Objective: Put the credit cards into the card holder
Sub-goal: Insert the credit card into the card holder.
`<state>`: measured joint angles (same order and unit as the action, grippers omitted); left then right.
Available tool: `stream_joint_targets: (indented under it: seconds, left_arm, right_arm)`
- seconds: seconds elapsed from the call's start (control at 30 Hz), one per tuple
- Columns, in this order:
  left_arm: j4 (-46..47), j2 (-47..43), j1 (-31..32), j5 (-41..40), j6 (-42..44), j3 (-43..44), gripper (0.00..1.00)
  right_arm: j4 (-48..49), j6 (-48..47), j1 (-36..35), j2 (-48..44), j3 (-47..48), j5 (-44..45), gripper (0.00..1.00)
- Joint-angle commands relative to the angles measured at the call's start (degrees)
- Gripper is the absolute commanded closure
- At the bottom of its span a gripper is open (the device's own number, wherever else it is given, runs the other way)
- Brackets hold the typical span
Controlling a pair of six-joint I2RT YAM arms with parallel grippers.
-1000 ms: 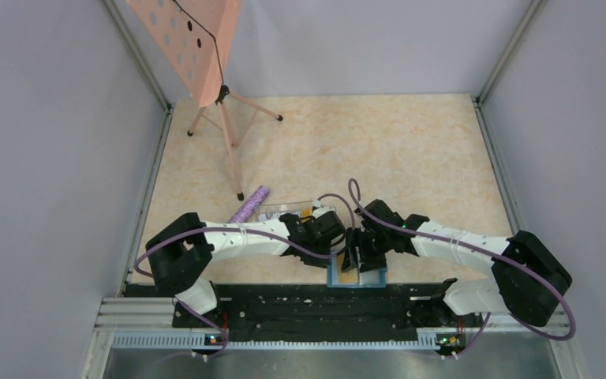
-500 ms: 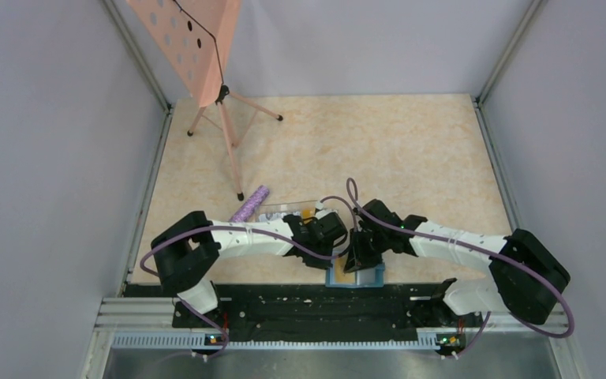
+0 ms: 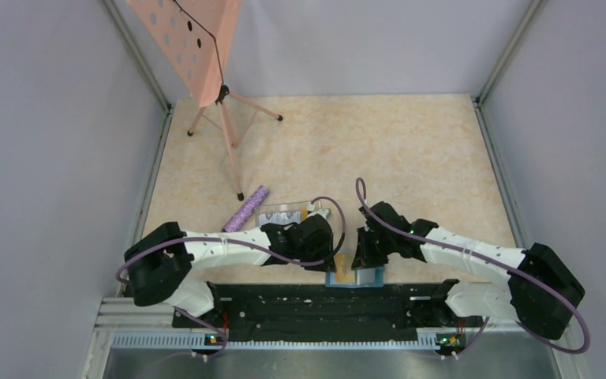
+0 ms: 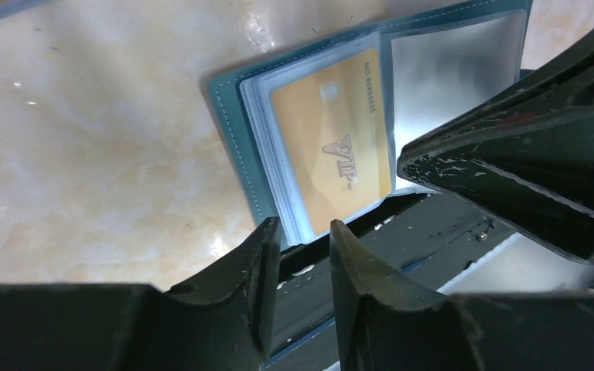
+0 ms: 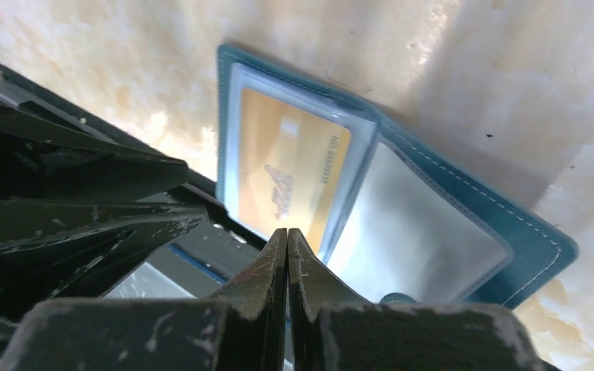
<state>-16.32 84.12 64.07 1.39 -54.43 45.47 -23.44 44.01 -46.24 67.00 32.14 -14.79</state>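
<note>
The teal card holder [image 4: 236,139] lies open at the table's near edge, against the black rail. A yellow credit card [image 4: 332,139] marked VIP sits inside its left clear sleeve; the right sleeve [image 5: 425,232] looks bare. My left gripper [image 4: 303,228] hovers over the holder's near left corner, open by a narrow gap with nothing in it. My right gripper [image 5: 287,233] is shut and holds nothing, its tips over the holder's fold beside the yellow credit card [image 5: 290,174]. From above, both grippers [image 3: 334,257] [image 3: 360,254] crowd the card holder [image 3: 369,276].
A black rail [image 3: 316,300] runs along the near edge under the holder. A clear plastic packet [image 3: 284,213] and a purple roll [image 3: 250,207] lie behind the left arm. A pink perforated stand [image 3: 193,47] on a tripod is at the back left.
My right gripper has closed fully above the holder. The left gripper has opened a little, and the left arm has swung left and nearer.
</note>
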Motion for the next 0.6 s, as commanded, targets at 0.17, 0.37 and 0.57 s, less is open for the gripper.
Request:
stream_joint_targets:
  seconds: [0.17,0.37,0.57]
  left_arm:
    - [12.0,0.1,-2.0,5.3,-3.5,-3.8,0.64]
    - [13.8,2.9,-2.2,6.9,-3.7,-3.7,0.64]
    - [12.2,5.8,-2.2,6.8,-3.3,-1.5,0.64]
  right_arm:
    - [2.8,0.8,-0.7,2.9,-3.9,1.1,1.00]
    - [3.7,0.7,-0.7,5.8,-4.3,0.7,1.00]
    - [4.4,0.6,-0.7,6.8,-4.8,0.3,1.00]
